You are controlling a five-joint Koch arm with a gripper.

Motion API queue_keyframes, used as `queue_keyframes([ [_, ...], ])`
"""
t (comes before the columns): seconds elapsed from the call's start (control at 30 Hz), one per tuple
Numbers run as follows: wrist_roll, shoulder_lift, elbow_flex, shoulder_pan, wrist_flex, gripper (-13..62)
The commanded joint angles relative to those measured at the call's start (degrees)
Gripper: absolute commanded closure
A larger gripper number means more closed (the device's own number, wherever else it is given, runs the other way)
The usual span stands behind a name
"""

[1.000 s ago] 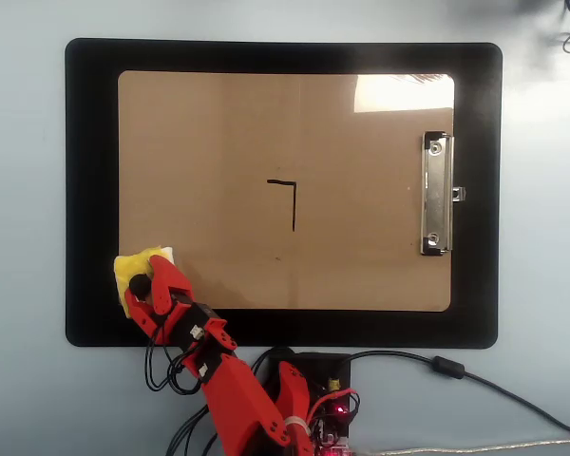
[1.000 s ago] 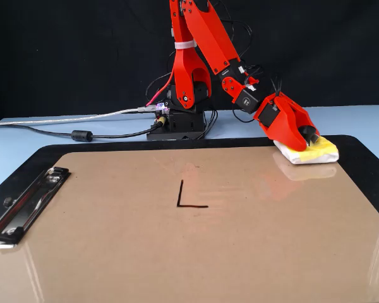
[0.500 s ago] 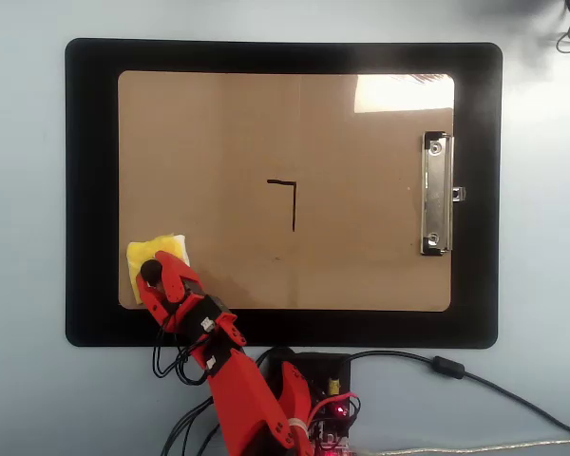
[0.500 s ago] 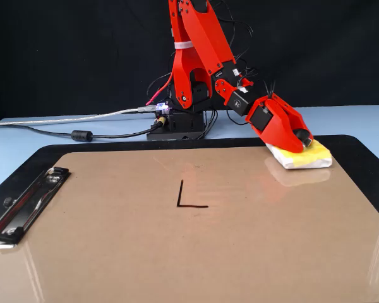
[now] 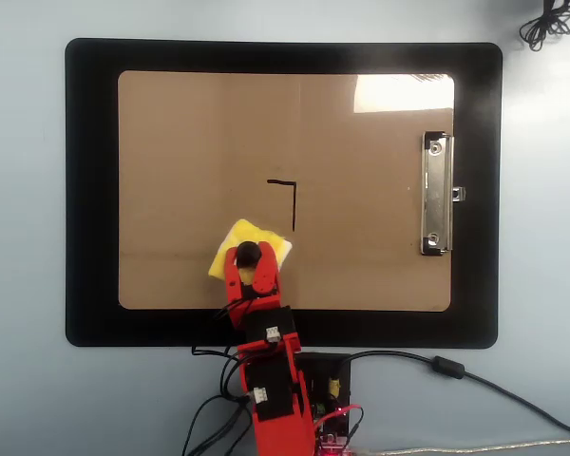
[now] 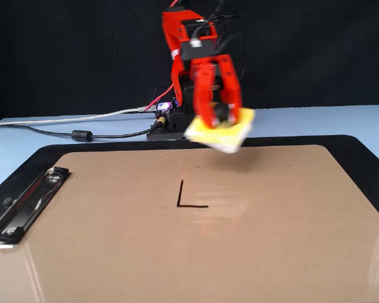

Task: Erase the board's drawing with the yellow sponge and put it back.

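The brown clipboard (image 5: 190,152) lies on a black mat, its silver clip (image 5: 437,195) at the right in the overhead view and at the left in the fixed view (image 6: 25,205). The board (image 6: 271,240) carries a small black right-angle line (image 5: 287,198), also seen in the fixed view (image 6: 188,197). My red gripper (image 5: 249,255) is shut on the black knob of the yellow sponge (image 5: 266,239). In the fixed view the gripper (image 6: 220,113) holds the sponge (image 6: 222,134) tilted in the air above the board, short of the line.
The black mat (image 5: 90,190) surrounds the board on a pale blue table. The arm's base with cables (image 5: 313,389) sits at the mat's near edge in the overhead view. A black cable bundle (image 5: 551,24) lies at the top right corner.
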Motion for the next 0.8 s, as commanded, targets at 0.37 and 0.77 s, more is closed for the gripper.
queue_keyframes([
  [0.37,4.6,-7.5,21.3,14.7,-39.2,57.6],
  [0.77,4.4,-41.8,7.4,18.2,-60.6,57.6],
])
